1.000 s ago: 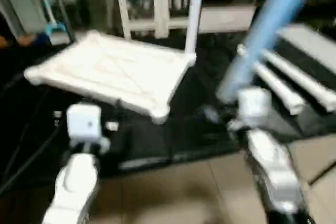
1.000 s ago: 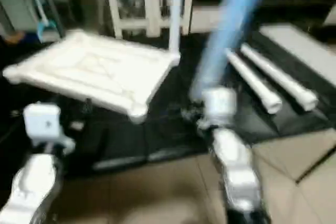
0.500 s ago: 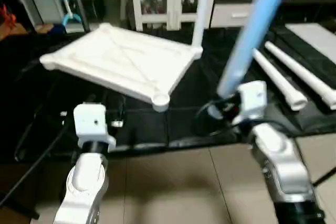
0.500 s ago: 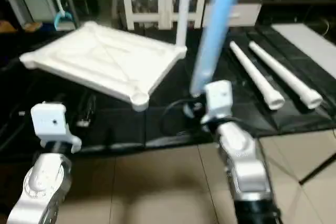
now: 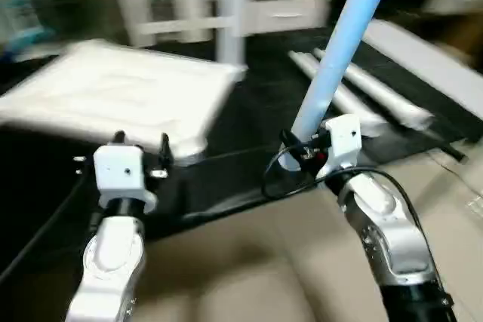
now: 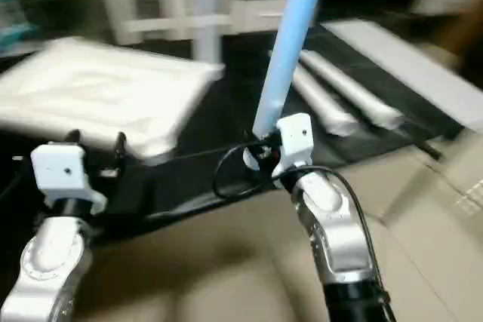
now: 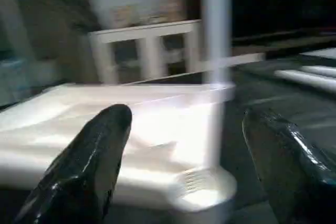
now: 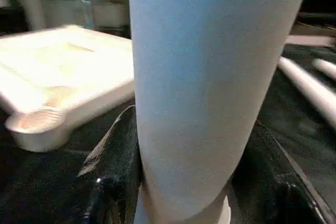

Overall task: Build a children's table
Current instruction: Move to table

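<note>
1. One white square plastic table top [image 5: 113,96] lay upside down on the black mat [image 5: 249,118] at the left, with its ribbed underside facing up. I judge that it was placed so because the round corner sockets must be reachable for the legs.
2. One round corner socket [image 7: 202,190] at the near corner of the top was empty; nothing was screwed into it. It lay just in front of the left gripper.
3. The left gripper [image 5: 139,143] hovered near that corner with its two black fingers [image 7: 89,161] spread wide and released, with nothing between them. It seemed ready to steady the top, but it did not touch it.
4. One upright white leg [image 5: 232,9] stood at the far corner of the top, probably already screwed into its socket there.
5. The right gripper [image 5: 298,154] was clenched around the thick end of a long tapered leg with a pale blue look [image 5: 339,43]. The leg rose steeply and was carried clear of the mat, I think so that its thick end could go down into a socket.
6. Two more long white tapered legs [image 5: 355,99] lay side by side on the mat at the right, well apart from the top and waiting for their turn.
</note>
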{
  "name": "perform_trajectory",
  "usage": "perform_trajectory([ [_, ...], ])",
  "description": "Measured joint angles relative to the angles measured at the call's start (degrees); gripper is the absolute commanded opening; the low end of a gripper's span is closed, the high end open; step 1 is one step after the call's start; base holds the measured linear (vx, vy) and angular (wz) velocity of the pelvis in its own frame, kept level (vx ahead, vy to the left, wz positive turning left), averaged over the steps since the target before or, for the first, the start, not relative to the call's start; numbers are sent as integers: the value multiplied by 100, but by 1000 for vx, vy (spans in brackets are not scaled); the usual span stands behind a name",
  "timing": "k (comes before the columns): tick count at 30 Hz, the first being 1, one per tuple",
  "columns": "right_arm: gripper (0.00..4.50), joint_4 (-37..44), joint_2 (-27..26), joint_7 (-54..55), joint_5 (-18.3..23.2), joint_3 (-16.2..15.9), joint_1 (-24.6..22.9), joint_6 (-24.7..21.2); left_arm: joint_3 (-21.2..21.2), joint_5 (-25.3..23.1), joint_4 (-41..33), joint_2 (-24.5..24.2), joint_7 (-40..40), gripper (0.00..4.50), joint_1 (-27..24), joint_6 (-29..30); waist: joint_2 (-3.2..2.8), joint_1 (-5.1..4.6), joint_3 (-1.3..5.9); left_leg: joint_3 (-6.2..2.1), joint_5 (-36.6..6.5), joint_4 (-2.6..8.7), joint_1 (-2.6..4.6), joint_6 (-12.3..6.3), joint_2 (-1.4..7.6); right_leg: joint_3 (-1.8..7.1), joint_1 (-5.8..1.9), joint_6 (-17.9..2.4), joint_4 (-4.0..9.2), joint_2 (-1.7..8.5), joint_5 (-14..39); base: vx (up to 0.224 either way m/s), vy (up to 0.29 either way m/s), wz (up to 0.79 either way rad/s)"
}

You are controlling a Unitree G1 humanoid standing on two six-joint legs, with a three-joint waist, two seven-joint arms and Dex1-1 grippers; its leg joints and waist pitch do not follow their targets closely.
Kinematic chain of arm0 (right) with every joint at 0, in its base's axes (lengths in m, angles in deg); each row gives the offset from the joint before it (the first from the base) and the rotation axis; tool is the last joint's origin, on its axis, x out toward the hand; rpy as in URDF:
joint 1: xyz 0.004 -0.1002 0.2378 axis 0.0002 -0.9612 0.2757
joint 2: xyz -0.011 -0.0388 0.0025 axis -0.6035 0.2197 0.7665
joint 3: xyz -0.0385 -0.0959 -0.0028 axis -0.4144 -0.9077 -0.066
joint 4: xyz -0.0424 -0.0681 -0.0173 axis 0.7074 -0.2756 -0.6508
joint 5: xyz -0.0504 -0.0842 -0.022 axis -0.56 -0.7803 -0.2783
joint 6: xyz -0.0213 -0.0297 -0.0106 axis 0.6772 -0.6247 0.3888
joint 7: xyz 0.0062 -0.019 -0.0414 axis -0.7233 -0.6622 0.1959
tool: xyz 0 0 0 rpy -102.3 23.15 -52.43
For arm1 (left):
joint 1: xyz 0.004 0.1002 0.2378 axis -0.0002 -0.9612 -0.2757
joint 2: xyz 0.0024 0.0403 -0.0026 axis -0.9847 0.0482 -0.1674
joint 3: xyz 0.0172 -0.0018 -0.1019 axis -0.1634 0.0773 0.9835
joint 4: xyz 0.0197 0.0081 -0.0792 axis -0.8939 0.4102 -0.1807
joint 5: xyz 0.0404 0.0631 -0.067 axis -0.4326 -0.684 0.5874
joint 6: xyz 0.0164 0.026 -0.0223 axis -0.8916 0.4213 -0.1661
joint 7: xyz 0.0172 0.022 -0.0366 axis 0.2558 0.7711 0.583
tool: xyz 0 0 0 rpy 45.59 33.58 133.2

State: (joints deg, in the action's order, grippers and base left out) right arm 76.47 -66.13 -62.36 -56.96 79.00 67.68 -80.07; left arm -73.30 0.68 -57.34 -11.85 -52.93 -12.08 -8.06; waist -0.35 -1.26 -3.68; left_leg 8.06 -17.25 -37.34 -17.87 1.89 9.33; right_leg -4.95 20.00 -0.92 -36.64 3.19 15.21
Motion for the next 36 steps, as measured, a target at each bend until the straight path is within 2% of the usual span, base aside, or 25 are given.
perform_trajectory([
  [3,186,-103,2,-42,1,-7,1,-1,14,-72,-3,-7,-20,380,-61,0,-89,59,31,-147,121,22,-290,-79,-103,-36,-95,-45,6,-92,14,100,-8,-5],
  [6,186,-106,-114,-177,24,-244,102,-10,170,-109,-5,-50,-14,380,-145,3,-134,21,66,-227,258,94,-189,40,-29,-81,-208,-99,183,-173,72,188,58,-8],
  [7,186,-104,-129,-224,53,-340,178,-12,215,-110,-4,-63,-11,380,-158,6,-108,-19,75,-235,228,118,-149,9,-71,-47,-200,-208,95,-156,138,231,63,5],
  [9,186,-101,-112,-298,88,-392,277,-9,298,-134,-6,-89,-5,380,-168,12,-51,-70,105,-248,104,119,-14,-26,-167,11,-2,-154,-417,-41,179,216,25,2],
  [10,186,-99,-87,-335,90,-391,282,-7,302,-162,-20,-91,-5,380,-166,13,8,-81,129,-261,61,125,28,-64,-230,65,125,-64,-486,21,166,177,-13,-6],
  [11,186,-97,-41,-380,89,-390,270,2,293,-172,-73,-88,-5,380,-146,13,158,-110,159,-452,-2,105,-2,-169,-478,206,134,96,-147,151,101,116,-37,20],
  [12,186,-98,35,-399,86,-365,238,13,281,-177,-50,-62,-6,380,-106,22,156,-163,142,-529,-87,-13,-80,-416,-542,223,98,200,-196,165,95,116,-37,20],
  [13,186,-127,187,-425,53,-308,140,14,100,-176,-41,60,-21,380,-64,39,134,-82,130,-510,-175,-350,-222,-928,-524,165,-6,215,-116,170,148,125,-26,53],
  [14,186,-198,245,-427,-29,-265,92,10,51,-178,-43,64,-25,380,-98,42,126,-19,132,-459,-178,-691,-443,-932,-528,56,-149,218,47,212,144,167,-22,52],
  [16,186,-197,225,-463,-49,-300,103,10,118,-192,-52,34,-23,380,-100,43,32,64,134,-411,-112,-498,-633,-825,-443,-230,-445,180,328,232,165,171,-17,52],
  [17,186,-185,193,-479,-47,-342,156,12,159,-205,-59,29,-23,380,-96,41,-121,135,134,-361,-51,-120,-640,-787,-269,-533,-668,190,450,205,197,194,58,59],
  [18,186,-180,165,-482,-45,-350,187,18,174,-210,-61,19,-24,380,-95,41,-243,159,101,-349,241,-13,-607,-736,-154,-724,-864,237,490,172,269,194,58,59],
  [19,186,-181,124,-485,-44,-395,189,19,212,-214,-62,-5,-24,380,-126,41,-291,150,70,-460,384,-30,-485,-415,-142,-774,-949,294,419,131,376,270,82,55],
  [20,186,-184,-33,-493,-13,-559,259,15,329,-219,-50,-42,-20,380,-165,43,-204,114,75,-491,324,-58,-462,-283,-294,-428,-739,93,-76,105,551,299,59,44],
  [21,186,-183,-93,-495,24,-607,296,15,396,-221,3,-59,-22,380,-166,55,-161,121,97,-485,247,-96,-426,-313,-334,-229,-513,61,-493,24,575,299,59,44],
  [22,186,-182,-88,-491,70,-604,291,15,396,-221,15,-55,-27,380,-168,58,-191,141,92,-469,195,-99,-372,-336,-376,-102,-286,88,-704,-39,572,228,83,26],
  [24,186,-183,8,-474,86,-542,285,15,382,-220,4,-34,-61,380,-159,57,-129,140,113,-362,97,-57,-202,-371,-503,-8,248,320,-764,-78,443,170,97,8],
  [26,186,-183,49,-465,83,-465,273,17,370,-216,0,-26,-74,380,-149,56,36,119,84,-176,-18,19,25,-374,-673,114,491,315,-440,-57,229,149,19,-2],
  [27,186,-183,62,-462,82,-439,265,19,360,-215,-7,-27,-81,380,-138,54,143,117,61,-49,-50,65,104,-355,-750,163,495,124,-158,9,2,144,-12,-3],
  [28,186,-183,88,-463,81,-394,234,20,325,-175,-6,-15,-136,380,-128,55,258,123,57,64,-99,42,187,-343,-765,300,405,-62,-87,16,-343,155,-84,15],
  [29,186,-188,165,-460,80,-285,143,17,186,-56,0,106,-274,380,-112,42,217,168,52,35,-234,-139,203,-568,-709,373,308,-106,-79,-67,-353,164,-91,29],
  [31,186,-197,197,-464,83,-211,110,9,92,143,-9,115,-519,380,-127,36,197,254,45,-199,-202,-342,113,-513,-698,499,203,-120,-21,-184,-320,154,-66,24],
  [33,186,-156,257,-532,177,-178,120,10,43,416,-26,-124,-987,380,-127,-28,108,341,72,-417,65,-215,-102,-124,-503,513,178,-127,-51,-266,-283,125,1,8],
  [34,186,-140,300,-620,227,-160,120,10,44,537,-25,-222,-1210,380,-126,-102,7,365,77,-442,207,-63,-195,153,-326,488,186,-98,-74,-339,-279,0,0,0],
  [36,186,-123,290,-900,456,-193,105,-15,62,849,-21,-712,-1899,399,-132,-152,-26,376,76,-421,203,-126,-287,132,-255,448,216,-61,-42,-333,-294,0,0,0],
])
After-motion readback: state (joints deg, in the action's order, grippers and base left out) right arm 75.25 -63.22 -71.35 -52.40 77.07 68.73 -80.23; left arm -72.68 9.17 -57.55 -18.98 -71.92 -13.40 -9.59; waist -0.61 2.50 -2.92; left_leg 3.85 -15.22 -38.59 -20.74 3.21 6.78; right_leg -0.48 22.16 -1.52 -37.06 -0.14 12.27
